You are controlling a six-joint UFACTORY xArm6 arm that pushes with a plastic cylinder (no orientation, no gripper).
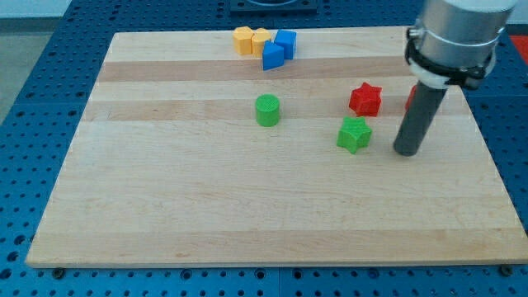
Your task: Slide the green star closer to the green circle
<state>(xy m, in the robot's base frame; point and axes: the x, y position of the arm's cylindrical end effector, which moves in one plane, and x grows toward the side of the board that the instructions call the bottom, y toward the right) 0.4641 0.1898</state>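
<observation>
The green star [354, 134] lies right of the board's middle. The green circle [267, 110] stands to its upper left, about a hundred pixels away. My tip [406, 152] rests on the board to the right of the green star, slightly lower, with a small gap between them. A red star [365, 100] sits just above the green star.
Two yellow blocks [250, 40] and two blue blocks [280, 49] cluster at the board's top edge. A red block [411, 98] is partly hidden behind the rod at the view's right. The wooden board [206, 206] lies on a blue perforated table.
</observation>
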